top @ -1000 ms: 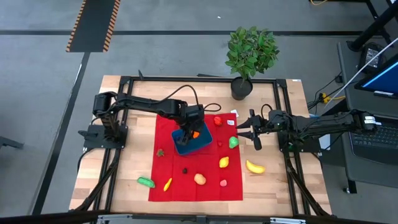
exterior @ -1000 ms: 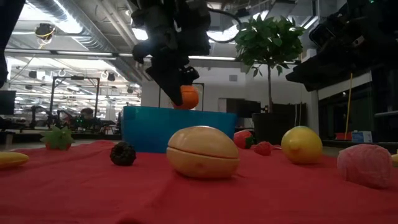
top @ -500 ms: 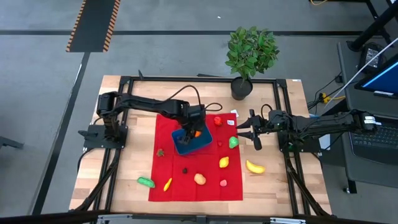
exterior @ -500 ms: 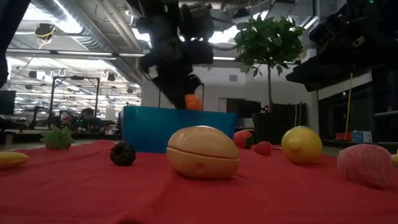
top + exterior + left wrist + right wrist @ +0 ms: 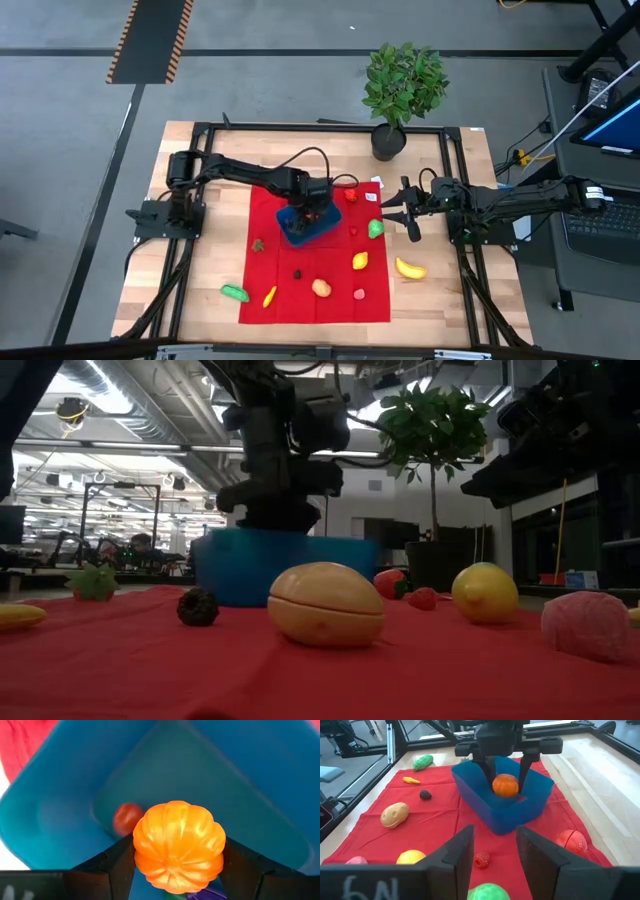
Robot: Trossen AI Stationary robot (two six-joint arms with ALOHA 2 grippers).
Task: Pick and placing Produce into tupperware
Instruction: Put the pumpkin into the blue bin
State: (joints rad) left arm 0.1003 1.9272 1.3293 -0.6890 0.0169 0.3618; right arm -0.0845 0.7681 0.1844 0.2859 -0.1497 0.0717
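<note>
Down inside the tupperware [image 5: 502, 802] the left hand [image 5: 176, 862] has lowered over the last second, its fingers clamped on the orange pumpkin [image 5: 177, 845]. A moment ago that fruit hung above the rim; now it sits just over the floor, beside a small red fruit [image 5: 126, 817] already inside. I judge the drop is close, needing only a release. The right hand [image 5: 493, 851] waits at the right of the red cloth [image 5: 340, 295], fingers parted and holding nothing. From counter height the blue wall hides the pumpkin. Something green and purple under it is cut off.
</note>
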